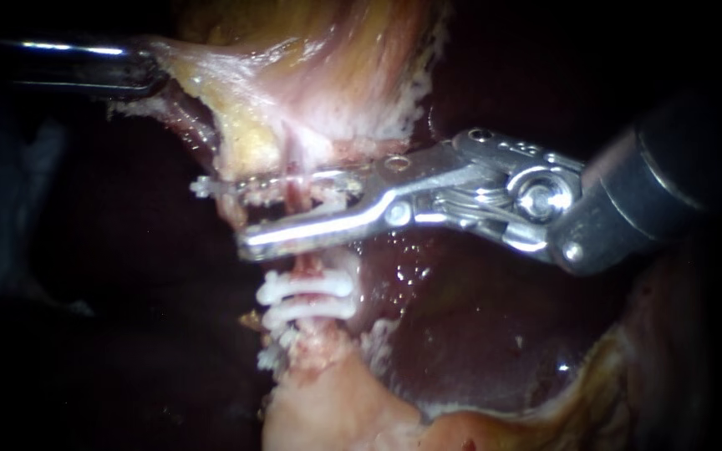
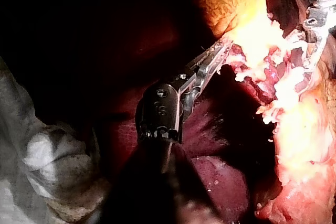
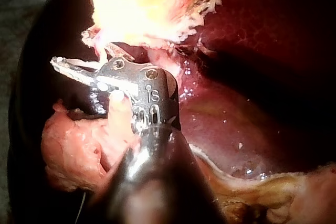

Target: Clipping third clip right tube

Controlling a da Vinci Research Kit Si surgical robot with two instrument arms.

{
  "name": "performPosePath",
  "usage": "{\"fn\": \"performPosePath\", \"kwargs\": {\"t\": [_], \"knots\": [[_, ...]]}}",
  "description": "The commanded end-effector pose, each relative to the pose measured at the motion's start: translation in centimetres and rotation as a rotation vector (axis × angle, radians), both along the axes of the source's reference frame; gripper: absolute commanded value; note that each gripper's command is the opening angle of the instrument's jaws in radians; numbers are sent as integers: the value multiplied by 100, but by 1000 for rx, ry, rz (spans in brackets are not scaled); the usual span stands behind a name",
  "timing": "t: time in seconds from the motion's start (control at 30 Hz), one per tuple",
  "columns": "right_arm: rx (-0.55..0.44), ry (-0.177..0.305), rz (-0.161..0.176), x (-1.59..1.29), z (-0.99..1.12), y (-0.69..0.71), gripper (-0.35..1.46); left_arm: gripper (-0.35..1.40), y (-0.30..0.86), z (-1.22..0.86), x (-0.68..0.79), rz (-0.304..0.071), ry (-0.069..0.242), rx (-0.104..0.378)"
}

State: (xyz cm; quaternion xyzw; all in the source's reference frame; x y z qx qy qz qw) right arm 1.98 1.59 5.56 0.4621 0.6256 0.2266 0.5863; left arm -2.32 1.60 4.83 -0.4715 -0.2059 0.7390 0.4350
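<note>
Tube (image 1: 297, 200): two clips (image 1: 307, 288); third clip (image 1: 211, 187) on right instrument (image 1: 223, 215)

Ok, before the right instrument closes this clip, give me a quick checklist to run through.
1. Tube between the open jaws of the right instrument: ok.
2. New clip seated in those jaws: ok.
3. Jaw tips past the tube: ok.
4. Jaws apart from the two placed clips: ok.
5. Tissue stretched towards the left instrument: ok.
6. Other tissue caught behind the jaws: cannot tell.
</note>
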Motion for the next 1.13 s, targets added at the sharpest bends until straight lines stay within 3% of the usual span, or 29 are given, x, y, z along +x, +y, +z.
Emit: {"fn": "performPosePath", "kwargs": {"t": [0.03,0.47,0.6,1.13], "knots": [[6,-2,-1,-1,1,0,36,-35,0,0,0,0,0,0],[56,-26,9,-10,12,6,-2,-35,0,0,0,0,0,0],[113,-37,-1,-13,14,6,-35,-35,0,0,0,0,0,0],[121,-59,-9,-15,22,2,-35,-35,1,1,0,0,0,0]]}}
